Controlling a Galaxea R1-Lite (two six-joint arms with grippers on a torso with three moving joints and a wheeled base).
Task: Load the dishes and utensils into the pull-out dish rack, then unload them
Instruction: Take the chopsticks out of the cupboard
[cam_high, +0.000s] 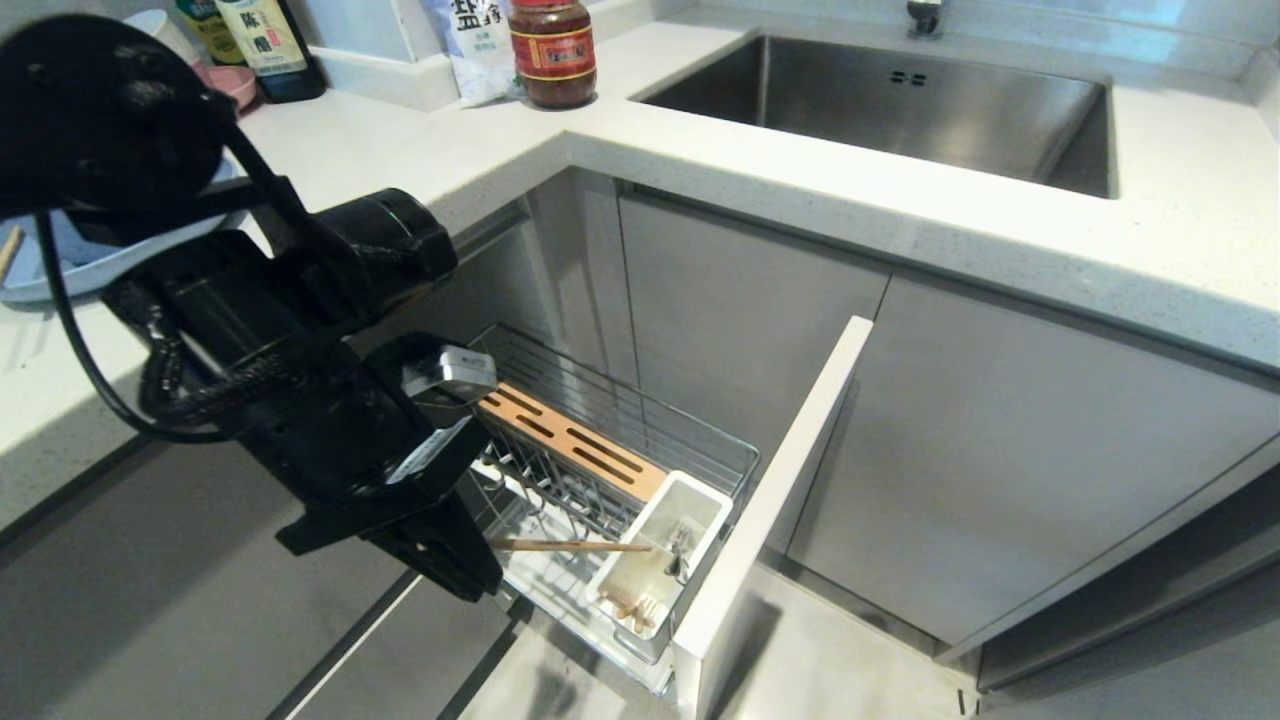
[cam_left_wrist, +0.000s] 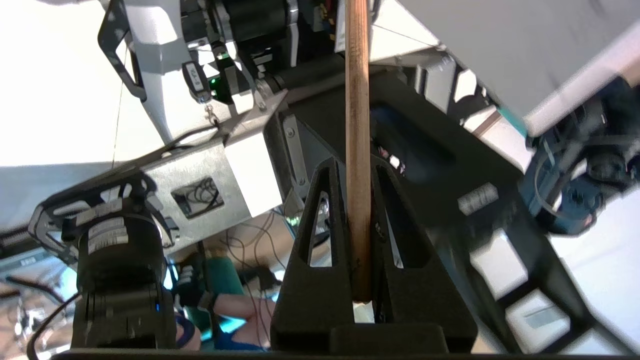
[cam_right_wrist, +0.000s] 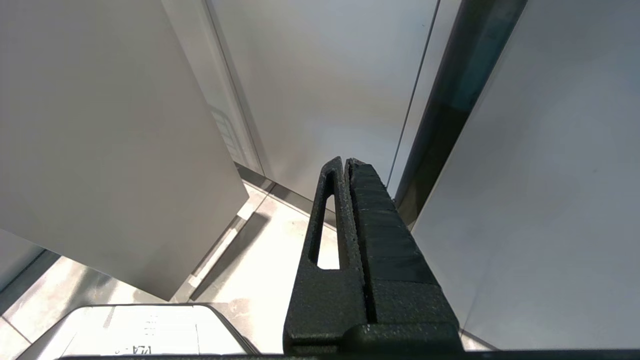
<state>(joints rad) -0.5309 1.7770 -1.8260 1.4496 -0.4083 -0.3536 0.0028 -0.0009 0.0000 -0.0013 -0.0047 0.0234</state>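
The pull-out dish rack stands drawn out under the counter, with its wooden strip, white utensil cup and pale front panel. My left gripper hangs over the rack's near side, shut on one wooden chopstick that points level toward the cup. In the left wrist view the chopstick runs straight between the closed fingers. A fork and wooden ends sit in the cup. The light-blue plate lies on the counter, partly behind my arm. My right gripper is shut and empty, parked low by the cabinet doors.
A steel sink is set in the counter at the back right. A jar, a bag and bottles stand in the counter's corner. Grey cabinet doors flank the rack. Part of a person shows behind my base.
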